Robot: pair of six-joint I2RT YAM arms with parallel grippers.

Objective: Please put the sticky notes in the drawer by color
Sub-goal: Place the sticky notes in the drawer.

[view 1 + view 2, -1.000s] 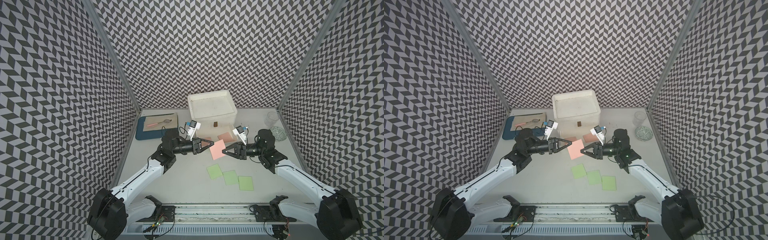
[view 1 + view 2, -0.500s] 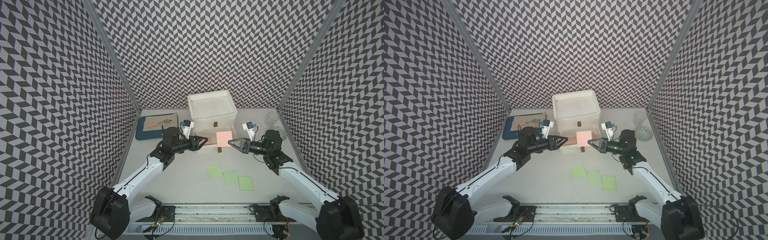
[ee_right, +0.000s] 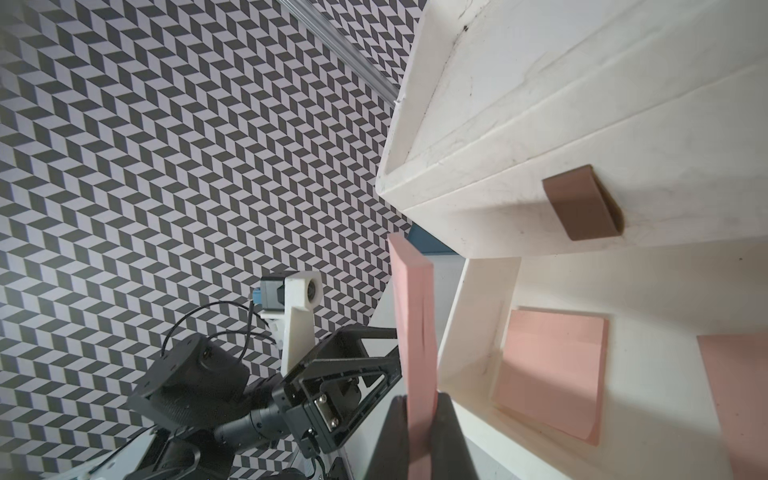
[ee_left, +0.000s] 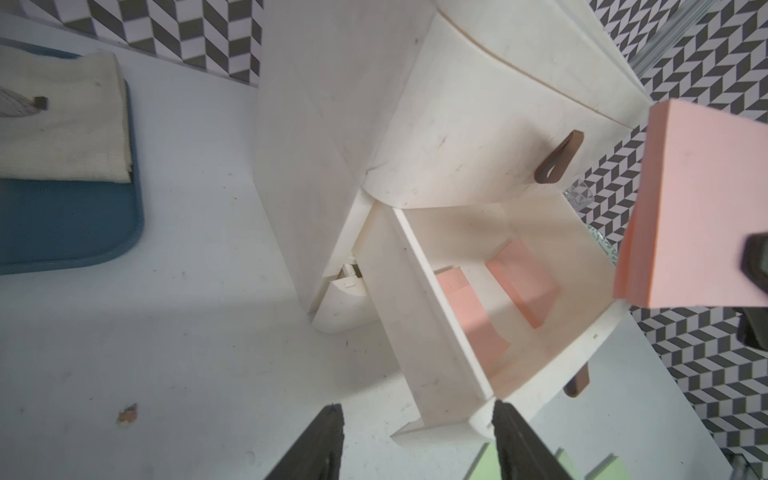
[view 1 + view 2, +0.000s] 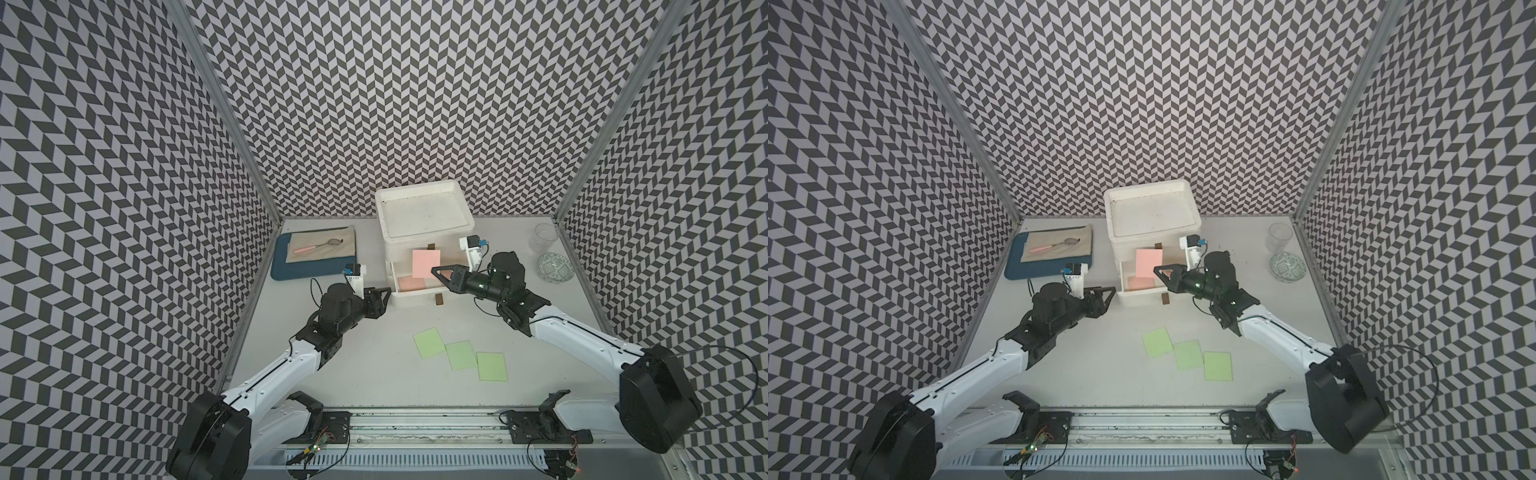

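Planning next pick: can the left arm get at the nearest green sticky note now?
Probably yes. The left end effector is open and empty, and the green sticky note lies flat on bare table with nothing between them.

left hand (image 4: 417, 409): spread, empty | drawer (image 4: 419, 316): pulled out, two pink notes (image 4: 471, 316) inside | third pink note (image 4: 702, 216) above, seemingly gripped

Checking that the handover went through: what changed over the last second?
The left gripper let go of the pink sticky note and drew back, jaws now open. The right gripper, shut on the note, carried it from the table's middle to above the open drawer, holding it on edge. Unchanged: the three green notes on the table and the pink notes already in the drawer.
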